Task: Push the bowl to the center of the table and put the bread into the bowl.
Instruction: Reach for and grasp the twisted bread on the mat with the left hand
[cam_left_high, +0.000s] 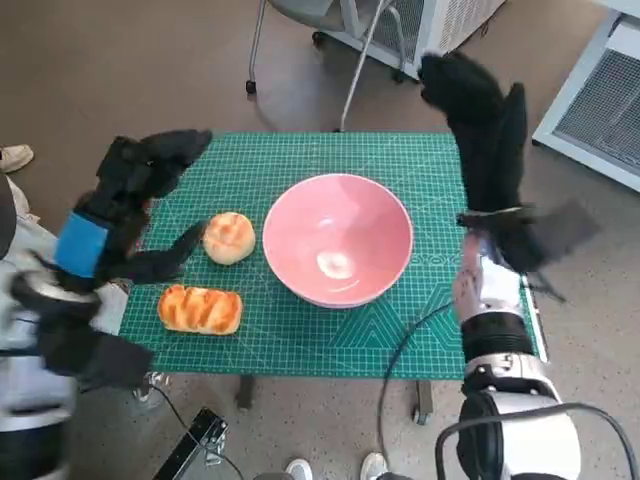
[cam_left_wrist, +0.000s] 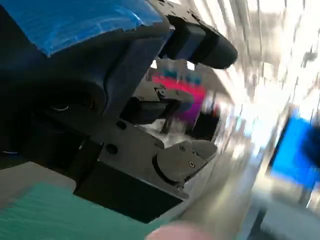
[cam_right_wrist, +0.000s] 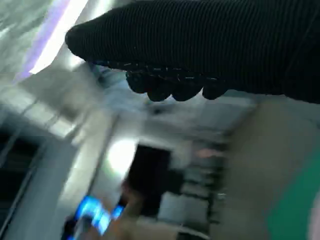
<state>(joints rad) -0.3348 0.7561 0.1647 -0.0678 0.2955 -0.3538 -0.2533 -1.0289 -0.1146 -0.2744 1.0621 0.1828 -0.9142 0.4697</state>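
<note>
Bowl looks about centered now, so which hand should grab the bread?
Left. The left hand is open in the air, on the same side as the round bread roll and the long loaf. The right hand is raised past the bowl's far side.

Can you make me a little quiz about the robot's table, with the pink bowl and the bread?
1. True or false: a piece of bread already lies in the pink bowl.
2. Which bread is nearer the bowl? A. the round bun B. the long loaf
3. Fill in: the left hand and the right hand each hold ____.

Key
1. False. The bowl has no bread in it; both pieces lie on the green mat.
2. A. The bun sits right beside the bowl's rim.
3. Nothing. Both hands are up with fingers spread.
</note>
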